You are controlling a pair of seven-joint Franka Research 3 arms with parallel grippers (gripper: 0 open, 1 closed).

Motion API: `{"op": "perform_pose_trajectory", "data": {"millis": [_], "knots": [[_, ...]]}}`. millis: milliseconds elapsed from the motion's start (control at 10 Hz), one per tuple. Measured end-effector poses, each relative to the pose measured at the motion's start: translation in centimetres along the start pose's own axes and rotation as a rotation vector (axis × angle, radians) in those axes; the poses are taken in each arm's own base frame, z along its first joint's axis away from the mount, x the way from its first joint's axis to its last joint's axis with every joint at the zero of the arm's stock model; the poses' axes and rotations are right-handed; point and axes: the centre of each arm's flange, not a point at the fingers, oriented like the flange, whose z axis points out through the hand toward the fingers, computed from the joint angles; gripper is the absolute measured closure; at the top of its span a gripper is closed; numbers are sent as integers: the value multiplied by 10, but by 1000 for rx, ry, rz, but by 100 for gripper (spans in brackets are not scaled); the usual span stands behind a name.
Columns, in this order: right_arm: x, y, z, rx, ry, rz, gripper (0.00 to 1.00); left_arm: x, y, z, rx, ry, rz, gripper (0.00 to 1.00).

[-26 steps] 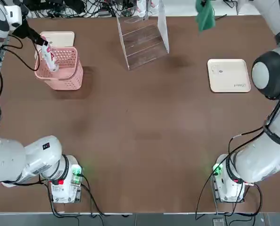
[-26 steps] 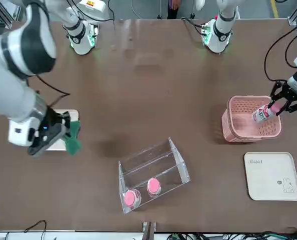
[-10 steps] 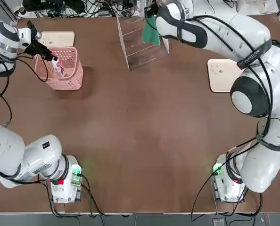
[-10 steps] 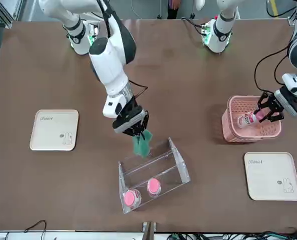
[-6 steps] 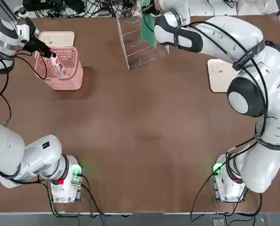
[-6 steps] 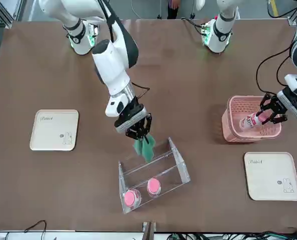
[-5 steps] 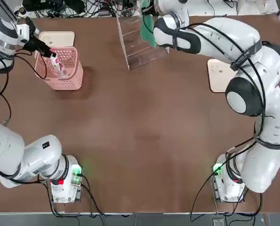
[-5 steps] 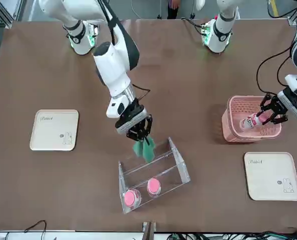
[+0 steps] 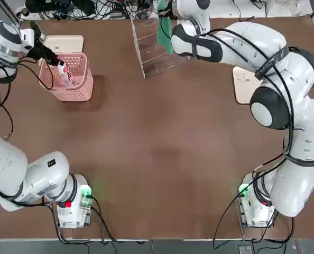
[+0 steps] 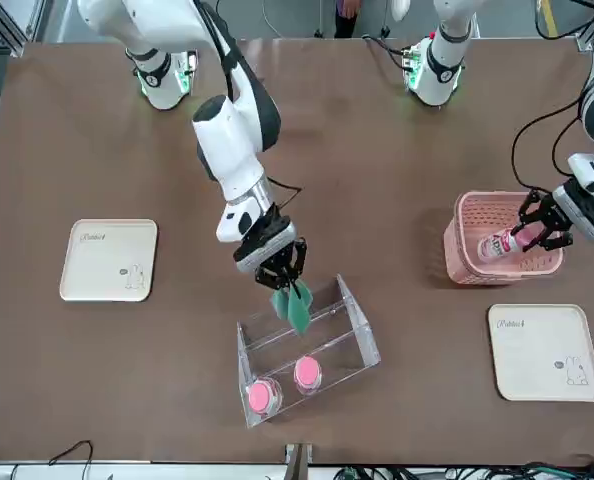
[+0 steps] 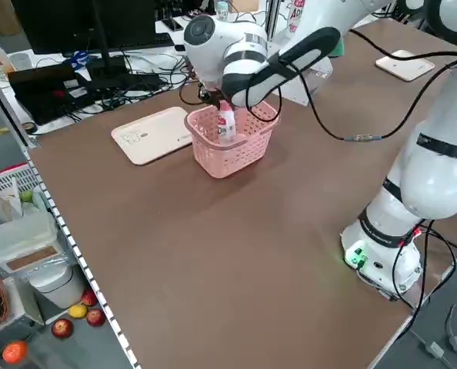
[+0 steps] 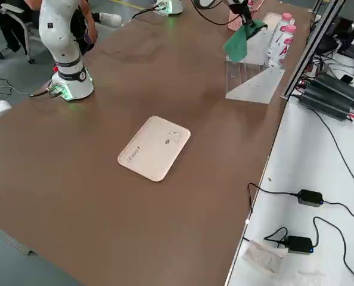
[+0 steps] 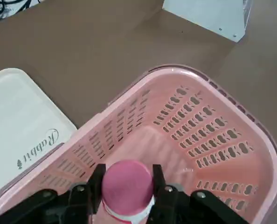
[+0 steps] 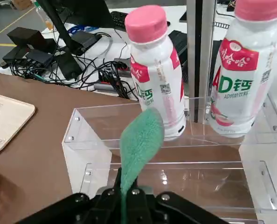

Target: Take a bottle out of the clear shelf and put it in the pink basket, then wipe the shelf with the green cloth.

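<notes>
My left gripper [image 9: 50,55] is shut on the bottle [image 9: 64,74], which hangs tilted with its lower part inside the pink basket [image 9: 75,87]. The left wrist view shows my fingers [image 13: 164,192] pressed on both sides of its pink cap [image 13: 127,181]. My right gripper [image 10: 277,272] is shut on the green cloth [image 10: 298,306]. It holds the cloth over the upper tiers of the clear shelf [image 10: 349,352]. In the right wrist view the cloth [image 14: 141,140] hangs in front of two more bottles [image 14: 159,74] that stand upright on the shelf's far tier.
A cream tray [image 9: 65,42] lies just behind the basket. A second cream tray [image 10: 109,260] lies on the robot's right side of the table. Cables and other gear sit past the table's far edge.
My right gripper has carried the green cloth from the right side of the table to the shelf and lowered it slightly onto the tiers. My left gripper still holds the bottle in the basket.
</notes>
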Motion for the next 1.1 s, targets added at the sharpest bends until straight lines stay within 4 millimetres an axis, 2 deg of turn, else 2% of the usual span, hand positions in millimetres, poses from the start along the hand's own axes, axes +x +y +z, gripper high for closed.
{"op": "perform_pose_trajectory", "data": {"millis": [200,400,600,800,1100], "knots": [[-6,1,8,-6,-10,-19,98,-1,-1,3,-4,-1,-1,54],[-9,0,12,-6,17,-43,98,5,-5,-4,9,6,24,42],[-18,0,24,-5,36,-60,98,6,-8,-9,12,13,24,37],[-26,0,34,1,72,-67,98,11,-9,-16,-19,28,29,28],[-29,1,37,9,114,-73,98,33,-16,-40,-2,55,-10,29]]}}
